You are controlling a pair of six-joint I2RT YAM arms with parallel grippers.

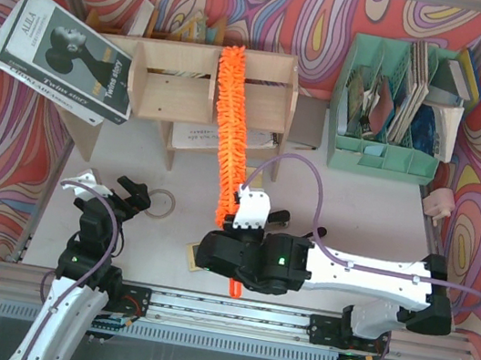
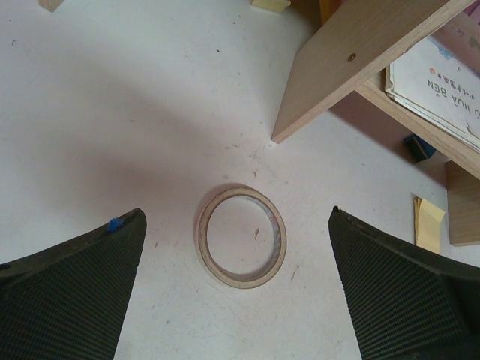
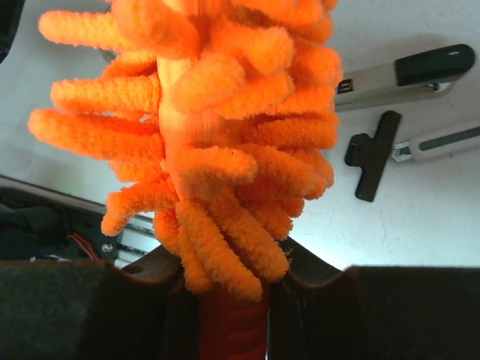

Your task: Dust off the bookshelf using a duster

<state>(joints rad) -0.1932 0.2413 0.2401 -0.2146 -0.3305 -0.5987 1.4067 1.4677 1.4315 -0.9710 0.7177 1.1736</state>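
Observation:
The light plywood bookshelf (image 1: 170, 76) stands at the back left of the table; one of its side panels (image 2: 360, 60) shows in the left wrist view. The orange fluffy duster (image 1: 230, 123) runs from the shelf's top edge down across its front to my right gripper (image 1: 238, 221). That gripper is shut on the duster's orange handle (image 3: 229, 315), just below the fluffy head (image 3: 202, 135). The handle's end (image 1: 236, 287) sticks out under the wrist. My left gripper (image 1: 132, 194) is open and empty, its fingertips (image 2: 82, 285) well above the table, left of a tape ring (image 2: 241, 237).
A black-and-white magazine (image 1: 63, 53) leans at the shelf's left. A mint-green file organiser (image 1: 393, 122) stands back right. The tape ring (image 1: 161, 205) lies on the table. Papers (image 2: 442, 82) lie on the lower tier. A stapler (image 3: 405, 71) and black clip (image 3: 373, 154) lie nearby.

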